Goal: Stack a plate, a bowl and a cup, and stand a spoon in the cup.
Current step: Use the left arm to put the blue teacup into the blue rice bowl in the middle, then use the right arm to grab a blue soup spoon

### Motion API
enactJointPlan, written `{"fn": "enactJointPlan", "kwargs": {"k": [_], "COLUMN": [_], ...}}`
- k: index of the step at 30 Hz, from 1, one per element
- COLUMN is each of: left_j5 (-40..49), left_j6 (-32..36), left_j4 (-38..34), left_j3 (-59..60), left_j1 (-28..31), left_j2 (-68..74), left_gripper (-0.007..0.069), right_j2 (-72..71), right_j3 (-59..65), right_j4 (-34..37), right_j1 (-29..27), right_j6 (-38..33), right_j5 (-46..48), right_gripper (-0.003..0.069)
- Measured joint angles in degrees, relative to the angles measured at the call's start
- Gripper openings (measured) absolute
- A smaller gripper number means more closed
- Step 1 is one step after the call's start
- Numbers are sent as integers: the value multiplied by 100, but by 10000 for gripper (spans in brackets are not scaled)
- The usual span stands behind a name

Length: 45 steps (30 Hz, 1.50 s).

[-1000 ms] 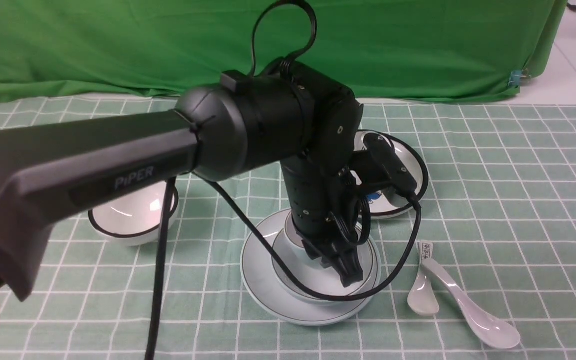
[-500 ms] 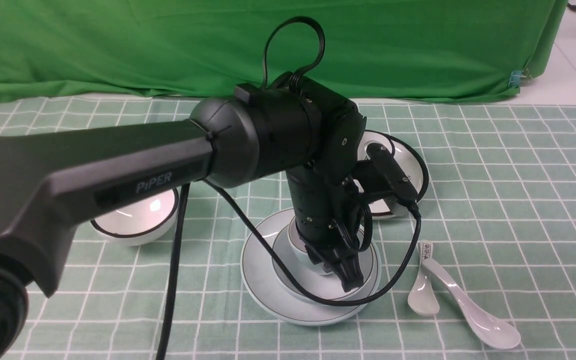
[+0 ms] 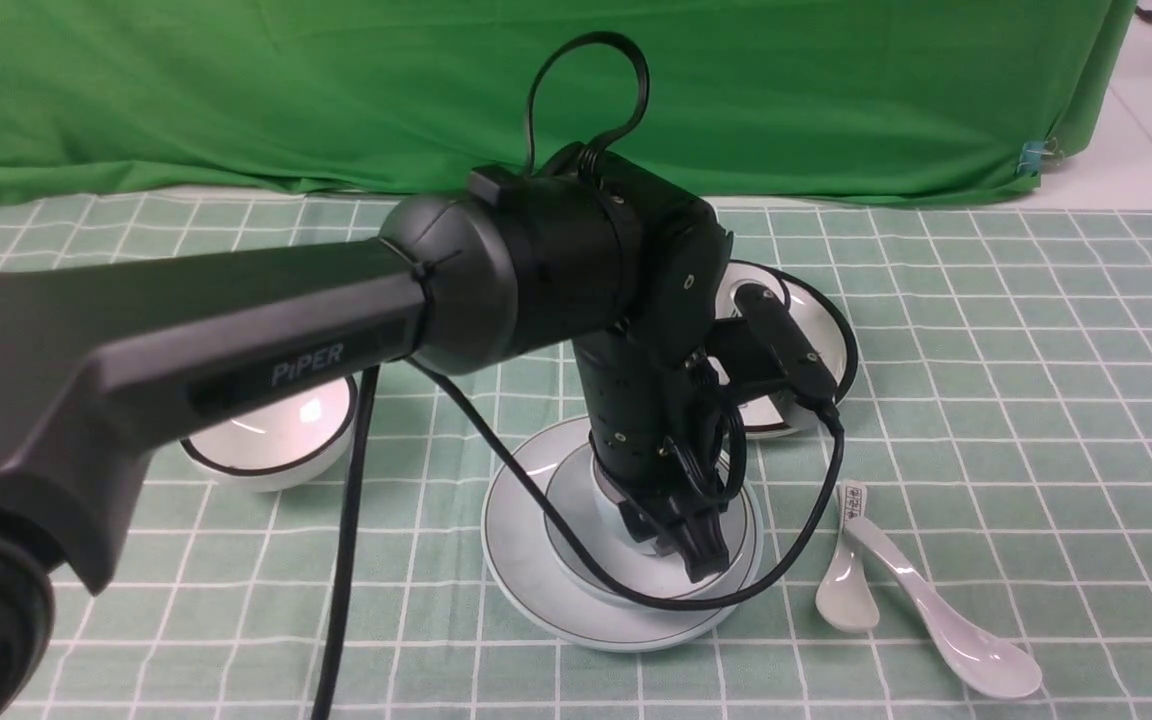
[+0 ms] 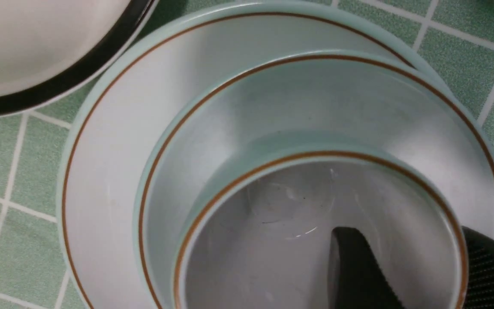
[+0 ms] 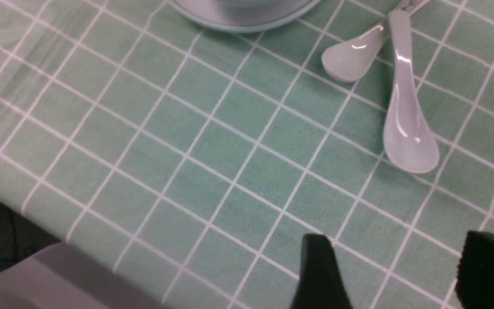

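The pale blue-edged plate point(image 3: 521, 560) lies at the middle of the table with the bowl point(image 3: 576, 545) on it. In the left wrist view the cup point(image 4: 272, 240) stands inside the bowl point(image 4: 230, 107) on the plate point(image 4: 101, 171). My left gripper point(image 3: 691, 550) points down over the stack and straddles the cup's wall. One finger point(image 4: 354, 270) is inside the cup with a gap to the wall, the other point(image 4: 491, 266) outside, so it is open. The long plain spoon point(image 3: 946, 620) lies on the cloth to the right. My right gripper point(image 5: 401, 274) hovers open near the spoon point(image 5: 405, 124).
A shorter spoon point(image 3: 844, 580) with printed marks lies crossed under the long one's handle. A black-rimmed bowl point(image 3: 271, 430) sits to the left and a black-rimmed plate point(image 3: 821, 330) behind the stack. The table's near edge point(image 5: 58, 257) is close to the right gripper.
The left arm shifted a little right and lowered the cup into the bowl, then its jaws opened off the cup wall. The right gripper slipped out of the front view's lower right corner.
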Motion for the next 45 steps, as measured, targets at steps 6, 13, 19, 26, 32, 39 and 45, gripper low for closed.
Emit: {"fn": "enactJointPlan", "kwargs": {"k": [6, 13, 19, 26, 32, 39, 45], "left_j5": [512, 1048, 1089, -51, -1726, -3184, -3330], "left_j6": [-146, -708, -1128, -1468, -1496, -1516, -1529], "left_j4": [-336, -408, -379, -232, -521, -603, -620], "left_j3": [-413, -671, -364, 1446, 3535, 4880, 4929], "left_j1": [0, 0, 0, -6, -6, -6, -6], "left_j2": [-572, -1790, -2853, -4598, -6093, -7304, -7480], "left_gripper": [370, 216, 27, 1, 1, 6, 10], "right_j2": [461, 1960, 3296, 4722, 5609, 6254, 6689], "right_j3": [0, -155, -547, -1119, -1474, -1790, -1880], "right_j4": [-1052, -1133, 261, 1855, 1952, 1964, 1921], "right_j1": [0, -575, -1832, -2951, -3118, -3129, -3129], "right_j6": [325, -107, -2014, -3865, -4135, -4209, -4309], "right_j5": [-32, -473, -1017, -1323, -1722, -2056, -2272], "right_gripper": [452, 413, 409, 409, 409, 409, 391]}}
